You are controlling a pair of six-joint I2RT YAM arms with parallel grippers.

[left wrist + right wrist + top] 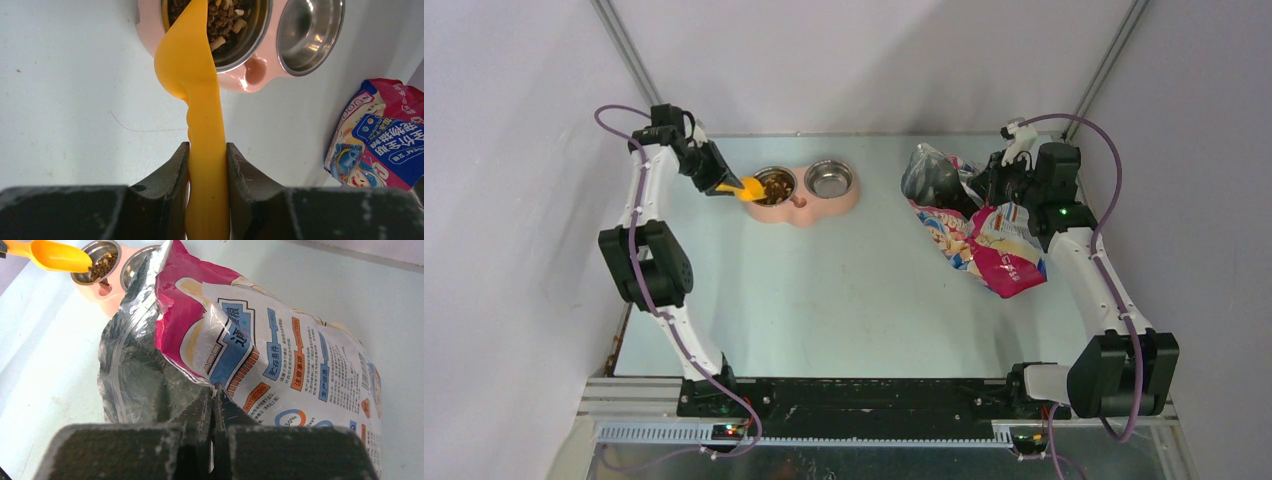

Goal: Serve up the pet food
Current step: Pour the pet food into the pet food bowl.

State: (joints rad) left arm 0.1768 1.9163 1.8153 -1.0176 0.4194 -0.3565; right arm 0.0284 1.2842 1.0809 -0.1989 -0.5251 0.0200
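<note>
Left wrist view: the left gripper [207, 155] clamps its dark, scuffed fingers on the flat handle of a smooth yellow scoop [192, 65]. The scoop's rounded cup reaches over the rim of the filled bowl [266, 27]. The pet food [227, 17], small brown dry pellets with a few pale pieces, lies in that steel bowl, well ahead of the fingertips. The pink feeder [252, 75] is glossy and rounded, and its second bowl [310, 35] shows bare polished metal.

Right wrist view adds what the others hide. The bag [280, 355], glossy printed film outside and crinkled silver foil inside, lies on its side with its mouth gaping toward the feeder. The right gripper [215, 395] has its fingers pressed together, pinching the upper edge of that mouth. The bag's contents cannot be made out.

Top external view places the feeder at the far left-centre of the pale table [844, 300], with the bag well apart to the right.
</note>
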